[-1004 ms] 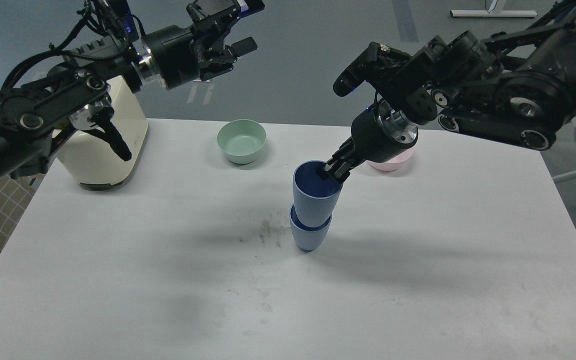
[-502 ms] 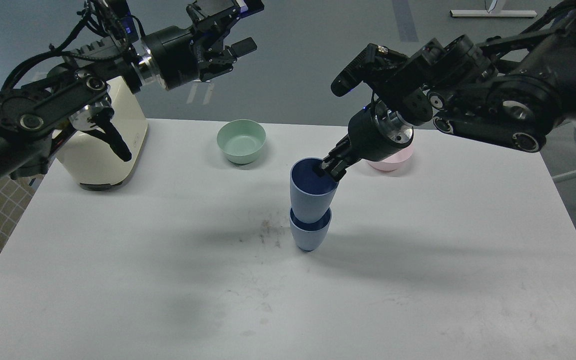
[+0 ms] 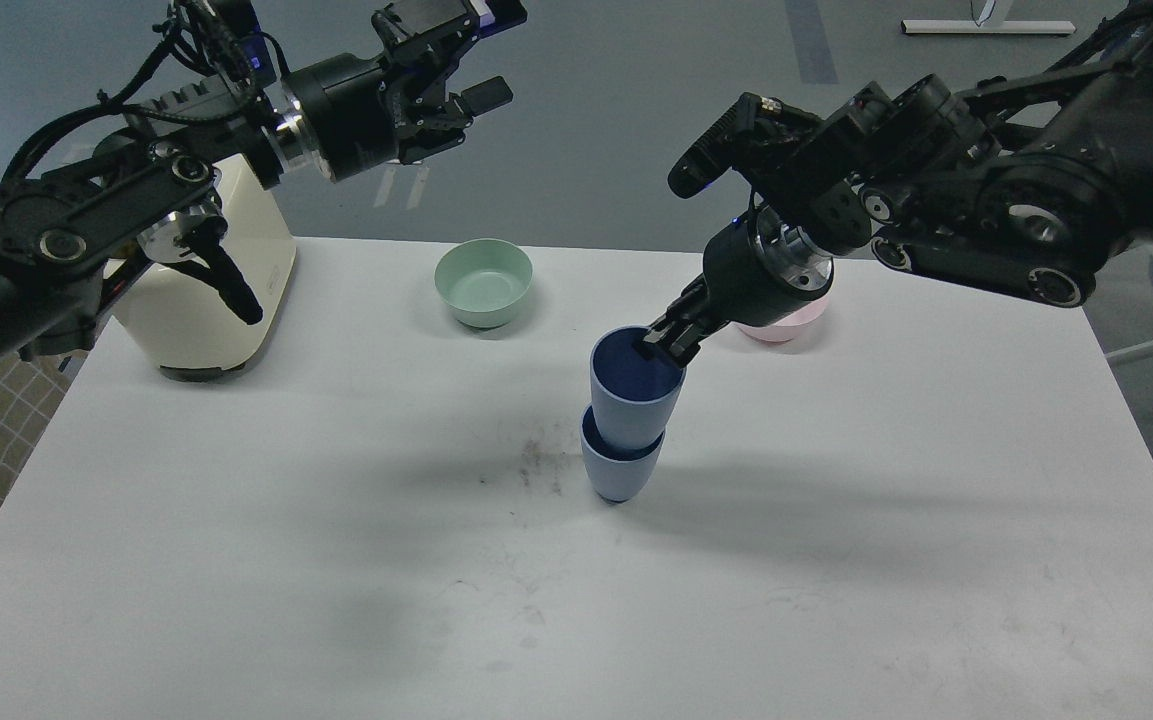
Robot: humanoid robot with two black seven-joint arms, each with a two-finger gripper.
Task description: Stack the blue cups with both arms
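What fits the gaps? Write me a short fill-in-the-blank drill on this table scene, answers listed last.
1. The right gripper grips the upper blue cup by its ____.
2. That cup sits partly inside the ____ blue cup.
3. The left gripper holds ____.
4. The bowl partly hidden behind the right wrist is ____; the green bowl stands in plain view.

Answers: rim; lower; nothing; pink

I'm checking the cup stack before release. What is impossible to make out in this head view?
- Pale pink bowl: mostly hidden behind the right gripper's wrist.
- Lower pale-blue tumbler's inside: covered by the upper pale-blue tumbler, so seating depth is unclear.
- Cream appliance: partly hidden by the left arm.
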